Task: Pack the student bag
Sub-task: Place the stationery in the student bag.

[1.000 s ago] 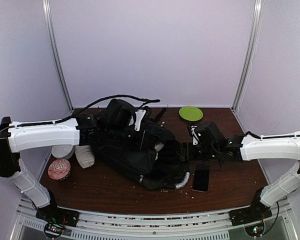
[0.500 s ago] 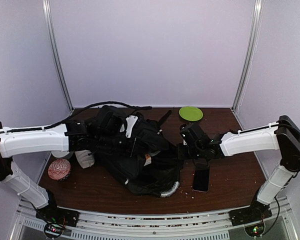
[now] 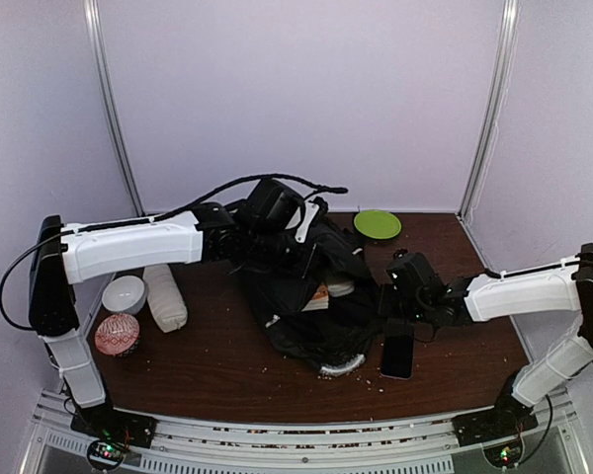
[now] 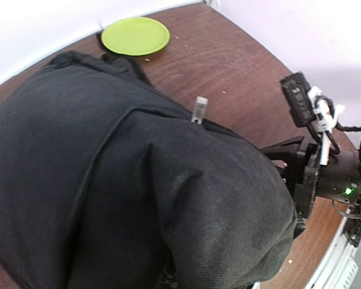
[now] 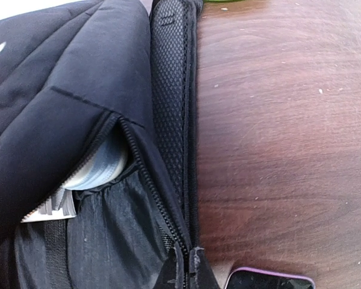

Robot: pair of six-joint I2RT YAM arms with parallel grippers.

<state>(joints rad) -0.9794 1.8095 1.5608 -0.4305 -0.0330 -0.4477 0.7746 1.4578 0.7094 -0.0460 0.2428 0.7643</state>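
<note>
The backpack (image 3: 301,286) lies in a heap at the middle of the table (image 3: 208,370), slightly right of centre. Its top end is pulled up toward the back wall and its lower end sags toward the near edge. Its zip is open along the right side, and the right wrist view shows white paper edges and something pale blue (image 5: 102,164) inside the gap.

The right gripper (image 5: 186,272) is at that right edge, low over the table. Its fingers are pressed together on the zip line of the backpack. The left gripper (image 3: 282,222) reaches in from the left at the raised top of the backpack. Black fabric fills its own camera view and hides the fingers, so I cannot tell whether they are apart or together.

A dark phone (image 3: 396,355) lies flat on the table just beside the backpack's right edge, under the right arm. A green plate (image 3: 377,224) sits at the back right, clear of the backpack. To the left are a white bottle (image 3: 165,296) lying on its side, a white bowl (image 3: 125,294) next to it, and a red patterned bowl (image 3: 117,334) in front of the white one.

The tabletop is dark brown wood with pale crumbs scattered on it. Plain pale lilac walls close it in, with metal rails running up the back corners.
</note>
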